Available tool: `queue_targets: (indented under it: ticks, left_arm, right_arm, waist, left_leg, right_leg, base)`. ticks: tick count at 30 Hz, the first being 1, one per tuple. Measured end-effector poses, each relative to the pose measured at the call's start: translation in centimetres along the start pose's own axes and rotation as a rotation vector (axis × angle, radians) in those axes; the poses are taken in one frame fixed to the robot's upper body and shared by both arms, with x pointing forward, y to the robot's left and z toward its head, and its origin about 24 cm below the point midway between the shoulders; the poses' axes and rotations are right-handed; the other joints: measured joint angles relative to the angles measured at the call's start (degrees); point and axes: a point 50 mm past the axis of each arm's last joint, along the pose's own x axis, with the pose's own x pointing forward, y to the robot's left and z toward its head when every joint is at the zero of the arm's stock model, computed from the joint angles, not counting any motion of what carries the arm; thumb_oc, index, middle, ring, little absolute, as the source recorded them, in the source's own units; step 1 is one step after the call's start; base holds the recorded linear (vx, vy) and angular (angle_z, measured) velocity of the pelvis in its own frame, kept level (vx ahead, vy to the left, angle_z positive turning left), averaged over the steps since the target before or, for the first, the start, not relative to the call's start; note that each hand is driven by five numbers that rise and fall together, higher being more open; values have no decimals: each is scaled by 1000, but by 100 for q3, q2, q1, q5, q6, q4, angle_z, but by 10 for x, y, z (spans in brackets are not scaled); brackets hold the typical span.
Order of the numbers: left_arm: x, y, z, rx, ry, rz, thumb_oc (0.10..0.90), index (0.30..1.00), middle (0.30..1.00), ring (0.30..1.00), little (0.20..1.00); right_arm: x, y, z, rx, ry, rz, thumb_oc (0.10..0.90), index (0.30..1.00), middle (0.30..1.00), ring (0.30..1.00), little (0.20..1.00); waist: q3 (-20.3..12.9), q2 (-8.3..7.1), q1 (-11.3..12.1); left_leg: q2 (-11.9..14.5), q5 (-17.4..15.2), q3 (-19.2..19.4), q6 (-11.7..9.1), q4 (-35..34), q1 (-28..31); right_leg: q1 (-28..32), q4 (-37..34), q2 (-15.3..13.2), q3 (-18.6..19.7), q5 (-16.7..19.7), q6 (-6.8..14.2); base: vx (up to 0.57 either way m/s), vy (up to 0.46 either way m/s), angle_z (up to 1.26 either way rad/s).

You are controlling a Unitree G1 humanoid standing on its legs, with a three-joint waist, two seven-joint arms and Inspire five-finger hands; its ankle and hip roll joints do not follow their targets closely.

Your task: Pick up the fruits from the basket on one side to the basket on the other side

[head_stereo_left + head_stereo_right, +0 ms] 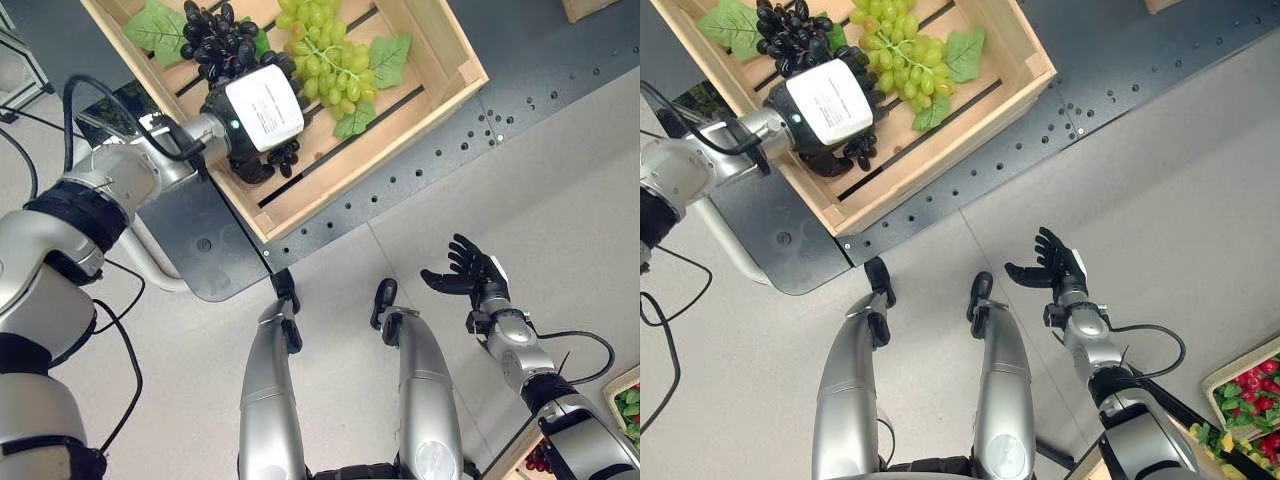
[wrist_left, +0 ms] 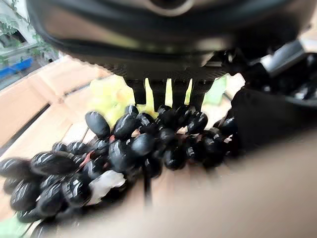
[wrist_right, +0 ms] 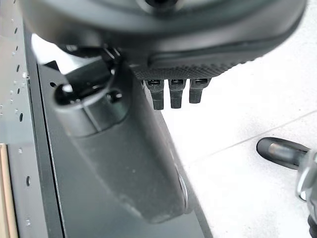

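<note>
Near me on the right, my right hand hangs open, holding nothing. Farther left, my left hand is still open over the black grapes inside the wooden crate. I judge that a loose grip on dangling berries could shed them on lifting.

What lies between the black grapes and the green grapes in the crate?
A green leaf peeks between the black grapes and green grapes, in the left eye view.

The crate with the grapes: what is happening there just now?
The left hand is down in the wooden crate, on the black grapes; the wrist view shows its fingers reaching over the bunch. Green grapes lie beside them on leaves. The right hand hangs open over the floor, holding nothing.
</note>
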Motion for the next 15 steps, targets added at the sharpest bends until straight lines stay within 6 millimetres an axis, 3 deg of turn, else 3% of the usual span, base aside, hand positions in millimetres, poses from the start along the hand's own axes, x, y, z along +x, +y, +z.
queue_targets:
  ticks: [5,15]
  left_arm:
    - [10,20,-9,-48,44,-35,800,900,900,900,900]
    - [24,47,-16,-68,172,-75,800,900,900,900,900]
  right_arm:
    - [1,1,5,34,-18,-2,800,900,900,900,900]
    - [-1,9,17,155,-84,23,800,900,900,900,900]
  waist:
    - [-7,-10,164]
    - [-51,-80,229]
  left_leg:
    - [-22,-5,-9,2,-9,-186]
    - [-127,-23,-37,37,-62,-442]
  right_leg:
    - [-168,-41,-12,-1,29,24]
    - [-402,-129,10,88,53,63]
  base:
    - [0,0,0]
    - [0,-7,4]
